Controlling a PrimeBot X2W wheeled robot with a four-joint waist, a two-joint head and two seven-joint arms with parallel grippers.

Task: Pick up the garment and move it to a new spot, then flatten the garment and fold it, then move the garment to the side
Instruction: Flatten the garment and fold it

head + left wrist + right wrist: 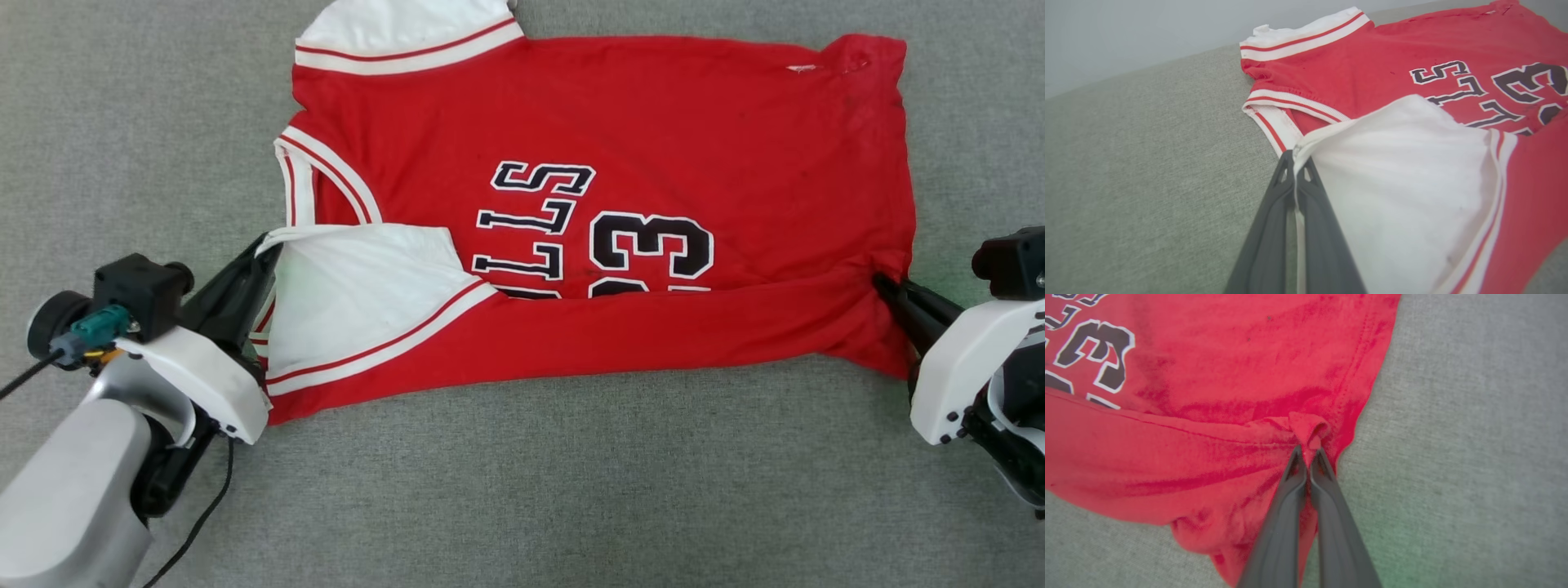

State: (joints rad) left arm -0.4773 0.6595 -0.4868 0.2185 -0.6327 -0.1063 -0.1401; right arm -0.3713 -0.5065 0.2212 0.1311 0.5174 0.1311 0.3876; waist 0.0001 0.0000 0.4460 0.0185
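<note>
Midway thru a lengthwise fold, the garment point(694, 122) lies print-up on grey fabric point(522, 490), left gripper point(263, 249) pinched shut on its white sleeve point(367, 286), right gripper point(883, 287) on the hem point(902, 163); both should prob. travel level & together, fold edge taut.

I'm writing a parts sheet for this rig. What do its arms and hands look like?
The left hand has two long, tapered dark grey fingers on a white shell, with a black block, teal connector, black cable and silver-grey forearm. The right hand matches: dark fingers, white shell, black block.
</note>
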